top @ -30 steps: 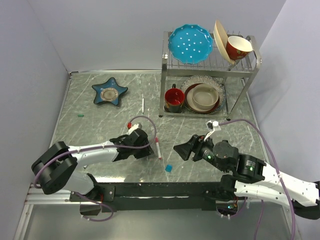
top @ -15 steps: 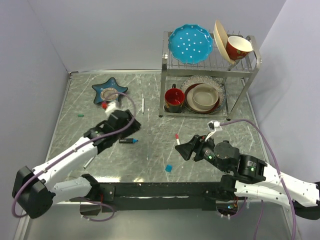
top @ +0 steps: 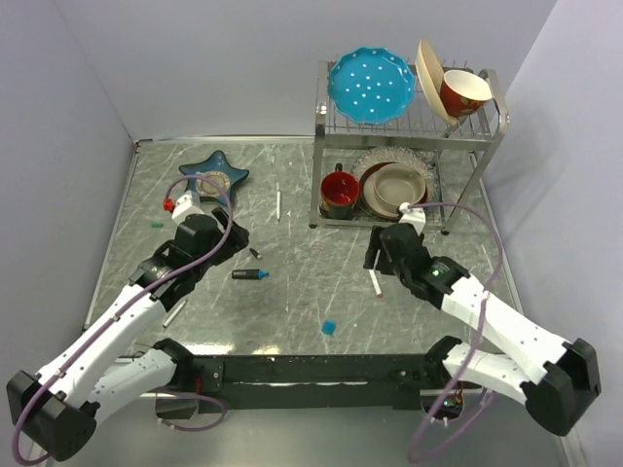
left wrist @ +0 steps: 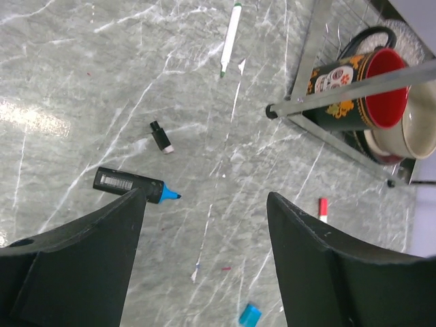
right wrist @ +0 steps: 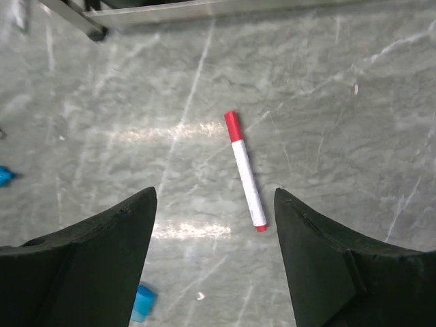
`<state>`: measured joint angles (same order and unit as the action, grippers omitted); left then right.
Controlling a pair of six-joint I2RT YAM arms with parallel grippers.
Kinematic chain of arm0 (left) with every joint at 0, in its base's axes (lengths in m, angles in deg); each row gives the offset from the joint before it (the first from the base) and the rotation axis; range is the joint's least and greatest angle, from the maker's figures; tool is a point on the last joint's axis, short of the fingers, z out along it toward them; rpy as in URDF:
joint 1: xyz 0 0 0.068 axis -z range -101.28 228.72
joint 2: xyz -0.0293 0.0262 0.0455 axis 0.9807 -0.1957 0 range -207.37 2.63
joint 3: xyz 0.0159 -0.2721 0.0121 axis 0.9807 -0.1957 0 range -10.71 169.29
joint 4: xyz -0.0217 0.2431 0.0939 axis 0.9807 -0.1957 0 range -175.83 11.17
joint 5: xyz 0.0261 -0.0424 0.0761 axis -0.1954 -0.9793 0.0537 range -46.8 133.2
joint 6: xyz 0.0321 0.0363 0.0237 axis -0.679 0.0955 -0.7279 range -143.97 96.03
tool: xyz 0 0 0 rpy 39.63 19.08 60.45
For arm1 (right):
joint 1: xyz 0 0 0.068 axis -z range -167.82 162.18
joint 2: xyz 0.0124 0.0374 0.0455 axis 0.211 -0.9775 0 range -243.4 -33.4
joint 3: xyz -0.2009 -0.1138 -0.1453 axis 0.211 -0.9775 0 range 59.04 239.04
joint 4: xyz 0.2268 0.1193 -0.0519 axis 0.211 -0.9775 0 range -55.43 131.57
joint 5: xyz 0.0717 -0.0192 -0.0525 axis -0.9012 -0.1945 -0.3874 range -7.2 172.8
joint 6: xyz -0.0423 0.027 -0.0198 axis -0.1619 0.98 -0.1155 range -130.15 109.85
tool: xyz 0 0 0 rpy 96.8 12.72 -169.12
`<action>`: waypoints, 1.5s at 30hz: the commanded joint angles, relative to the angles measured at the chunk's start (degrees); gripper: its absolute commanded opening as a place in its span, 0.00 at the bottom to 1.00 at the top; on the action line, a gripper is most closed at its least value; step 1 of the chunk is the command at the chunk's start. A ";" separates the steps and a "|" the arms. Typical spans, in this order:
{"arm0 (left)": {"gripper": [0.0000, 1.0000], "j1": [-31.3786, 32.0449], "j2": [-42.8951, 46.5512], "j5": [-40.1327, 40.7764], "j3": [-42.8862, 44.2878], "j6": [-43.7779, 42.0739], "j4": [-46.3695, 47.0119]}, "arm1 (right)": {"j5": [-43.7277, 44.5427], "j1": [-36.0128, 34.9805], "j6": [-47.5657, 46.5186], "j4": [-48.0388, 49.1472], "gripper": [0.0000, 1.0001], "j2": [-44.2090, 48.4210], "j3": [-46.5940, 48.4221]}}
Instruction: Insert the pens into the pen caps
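My left gripper (top: 232,236) (left wrist: 206,197) hovers open and empty over the left half of the table. A black marker with a blue end (top: 250,274) (left wrist: 129,184) lies beside its left finger. A small black cap (top: 255,253) (left wrist: 161,136) lies just beyond. My right gripper (top: 378,255) (right wrist: 214,194) is open above a white pen with red ends (top: 375,282) (right wrist: 245,170), not touching it. A bright blue cap (top: 329,328) (left wrist: 249,314) (right wrist: 143,302) sits near the front edge. A thin white pen (top: 278,204) (left wrist: 230,37) lies farther back, and a teal cap (top: 156,224) at far left.
A metal dish rack (top: 409,126) with mugs, bowls and plates stands at the back right; its leg (left wrist: 272,110) is close to the white pen. A blue star-shaped dish (top: 212,178) sits at the back left. Walls close in both sides.
My left arm swung from the front centre to the back left and opened; the black marker now lies on the table. My right arm reached back over the red-ended pen, which lies farther right.
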<state>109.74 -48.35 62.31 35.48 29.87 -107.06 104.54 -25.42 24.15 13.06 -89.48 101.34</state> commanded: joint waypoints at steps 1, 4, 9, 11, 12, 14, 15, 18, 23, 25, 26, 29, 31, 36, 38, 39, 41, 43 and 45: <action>0.76 -0.35 3.16 -2.41 -1.89 -3.92 1.41 | -13.36 5.17 -7.22 3.46 0.78 -6.84 1.37; 0.77 -0.35 5.54 -3.20 -4.88 -3.13 4.40 | -15.14 6.57 -8.81 3.20 0.77 -13.96 3.13; 0.77 -0.44 6.07 -4.26 -6.56 -3.22 5.73 | -15.23 7.98 -10.04 3.46 0.77 -21.61 5.50; 0.77 -0.53 5.81 -4.17 -6.47 -3.05 5.29 | -14.01 8.51 -10.22 3.20 0.76 -24.33 5.95; 0.77 -0.44 5.72 -3.82 -6.47 -3.04 5.20 | -13.39 8.60 -10.22 3.03 0.75 -25.22 6.03; 0.77 -0.53 5.89 -3.47 -6.64 -2.61 5.11 | -13.29 8.95 -10.40 3.46 0.75 -26.97 6.04; 0.77 -0.53 6.24 -3.21 -6.82 -2.43 5.29 | -13.73 8.95 -10.57 3.90 0.74 -27.42 5.86; 0.78 -0.53 6.68 -2.51 -7.26 -1.90 5.38 | -14.79 9.13 -10.84 5.22 0.70 -29.26 5.42; 0.78 -0.61 6.07 -0.75 -6.64 -0.76 4.41 | -16.90 9.66 -10.57 7.24 0.64 -31.11 4.63; 0.79 -0.70 5.54 -0.13 -6.29 -0.41 4.06 | -16.99 9.66 -10.05 7.68 0.62 -31.20 4.37; 0.79 -0.62 5.37 0.04 -6.21 -0.32 3.88 | -16.90 9.83 -9.79 7.77 0.61 -31.38 4.28; 0.79 -0.70 5.10 0.92 -6.03 0.21 3.44 | -17.25 9.92 -9.34 7.95 0.57 -31.90 4.02; 0.80 -0.79 5.01 1.45 -6.12 0.82 3.36 | -17.34 9.92 -8.90 8.12 0.56 -32.17 3.84; 0.84 -1.76 4.14 4.26 -6.20 4.42 1.60 | -16.03 10.10 -8.20 7.25 0.56 -31.20 4.28; 0.87 -3.15 3.26 4.53 -6.29 6.18 1.25 | -15.85 10.09 -7.94 6.45 0.58 -29.10 4.37; 0.87 -3.77 2.82 4.62 -6.29 6.45 1.07 | -15.85 10.10 -7.76 6.10 0.60 -28.05 4.54; 0.87 -5.79 1.51 5.14 -5.85 9.07 -0.24 | -15.76 10.01 -7.41 5.40 0.61 -24.10 4.28; 0.87 -6.94 1.06 6.02 -6.11 15.98 -3.58 | -17.25 10.01 -6.97 5.66 0.61 -19.45 3.40; 0.85 -7.47 1.06 5.59 -7.25 19.62 -3.07 | -18.48 9.75 -6.19 5.57 0.61 -16.36 2.26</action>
<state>103.73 -47.13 65.86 28.73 39.44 -107.74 87.49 -15.74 16.24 18.31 -113.98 104.38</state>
